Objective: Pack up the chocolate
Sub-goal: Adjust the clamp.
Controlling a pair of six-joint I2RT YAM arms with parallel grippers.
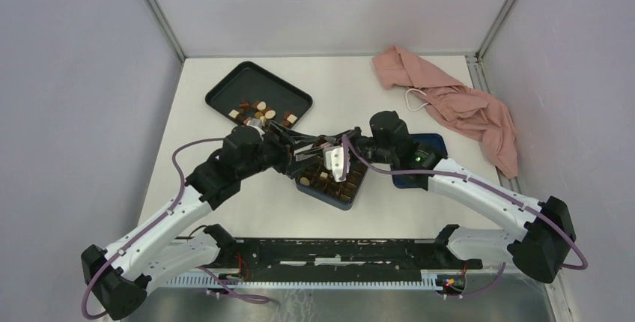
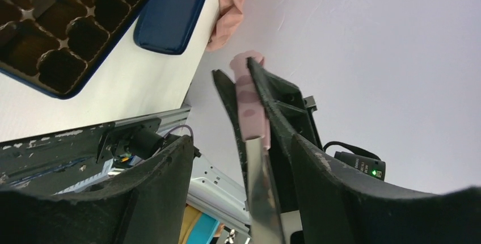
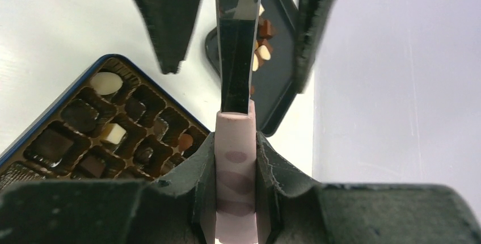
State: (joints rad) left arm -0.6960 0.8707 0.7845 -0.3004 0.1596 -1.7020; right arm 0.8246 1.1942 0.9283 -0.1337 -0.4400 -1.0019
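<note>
Chocolate pieces (image 1: 262, 112) lie in the black tray (image 1: 238, 82), and more chocolate (image 3: 113, 133) sits in compartments of the dark blue box (image 1: 350, 201). Above the box, my right gripper (image 3: 236, 139) is shut on the pink handle (image 3: 235, 170) of a tool with a flat metal blade (image 3: 238, 40). My left gripper (image 2: 241, 142) is open, its fingers (image 3: 167, 22) standing either side of that blade (image 2: 262, 198) with a clear gap on one side. In the top view both grippers meet over the box, left (image 1: 303, 150) and right (image 1: 338, 159).
The box's blue lid (image 1: 427, 146) lies to the right of the box, under the right arm. A crumpled pink cloth (image 1: 457, 105) lies at the back right. Grey walls enclose the table on three sides, and a metal rail (image 1: 329, 251) runs along the near edge.
</note>
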